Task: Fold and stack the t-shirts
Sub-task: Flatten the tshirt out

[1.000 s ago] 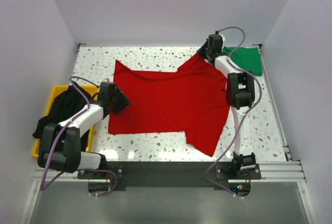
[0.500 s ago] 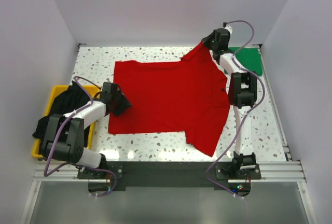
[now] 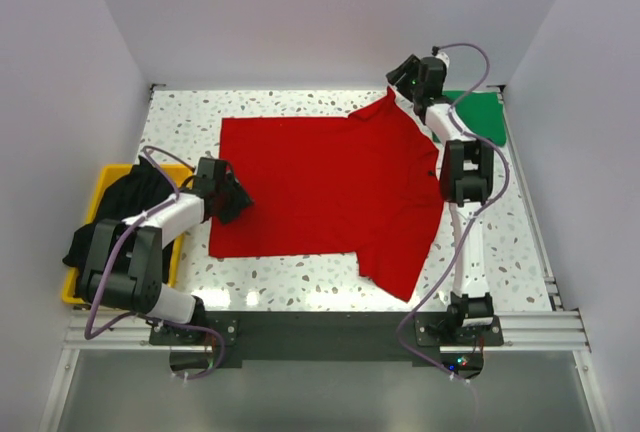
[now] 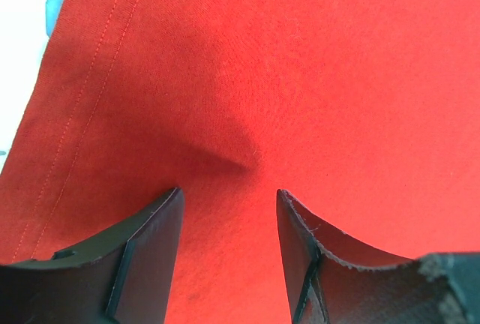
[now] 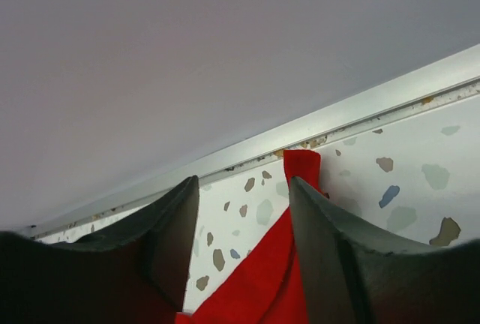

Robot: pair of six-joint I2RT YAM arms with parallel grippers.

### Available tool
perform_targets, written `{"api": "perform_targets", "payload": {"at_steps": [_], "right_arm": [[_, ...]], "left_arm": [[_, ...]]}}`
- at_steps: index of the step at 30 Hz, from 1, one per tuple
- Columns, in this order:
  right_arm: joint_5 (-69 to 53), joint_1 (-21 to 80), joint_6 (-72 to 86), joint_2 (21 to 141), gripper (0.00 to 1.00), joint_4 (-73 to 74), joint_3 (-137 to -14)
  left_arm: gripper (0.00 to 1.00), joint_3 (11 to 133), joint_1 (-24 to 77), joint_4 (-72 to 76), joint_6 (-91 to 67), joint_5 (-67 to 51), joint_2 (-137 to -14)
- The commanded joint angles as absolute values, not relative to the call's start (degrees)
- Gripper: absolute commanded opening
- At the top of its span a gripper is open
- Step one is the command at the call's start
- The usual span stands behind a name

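A bright red t-shirt lies spread over the middle of the table; its far right sleeve points toward the back rail. My right gripper hangs over that sleeve tip. In the right wrist view the right gripper is open. The red cloth runs up between the jaws, and its tip rests against the right finger. My left gripper is over the shirt's left edge. In the left wrist view the left gripper is open, with flat red cloth below it. A green t-shirt lies folded at the far right. A black t-shirt is heaped at the left.
The black shirt fills a yellow bin at the table's left edge. A metal rail and the white back wall stand just beyond the right gripper. Speckled tabletop shows along the front of the red shirt.
The right gripper carried the red sleeve toward the back rail, drawing the shirt's far edge straight, then opened and let go of it. The left gripper stayed open, hardly moving.
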State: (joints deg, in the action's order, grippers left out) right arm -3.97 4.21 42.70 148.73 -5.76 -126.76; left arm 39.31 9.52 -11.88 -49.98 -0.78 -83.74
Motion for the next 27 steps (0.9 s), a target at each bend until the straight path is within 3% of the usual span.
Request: {"api": "perform_targets", "payload": {"at_steps": [1,7,20,27], "right_arm": [[-4.5,3.4,40.6,144.2,0.61,-1.0,-129.5],[-4.9,2.9,39.1,130.7,0.64,7.8,-119.3],[-8.3,5.7,41.5,83.4,0.61,13.3,-56.5],[-9.9,5.7,41.0,65.8,0.57,27.4,-42.5]], "left_arm": [[0.57,41.8,9.7,-12.8,-49.0,0.3,-83.7],[0.58,44.7,9.4,-14.7,-47.8,0.3,-80.3],[0.59,34.9,7.4,-20.3,-48.1,1.4,-64.6],[0.56,30.6,7.2,-28.6,-51.1,8.7,-54.3]]}}
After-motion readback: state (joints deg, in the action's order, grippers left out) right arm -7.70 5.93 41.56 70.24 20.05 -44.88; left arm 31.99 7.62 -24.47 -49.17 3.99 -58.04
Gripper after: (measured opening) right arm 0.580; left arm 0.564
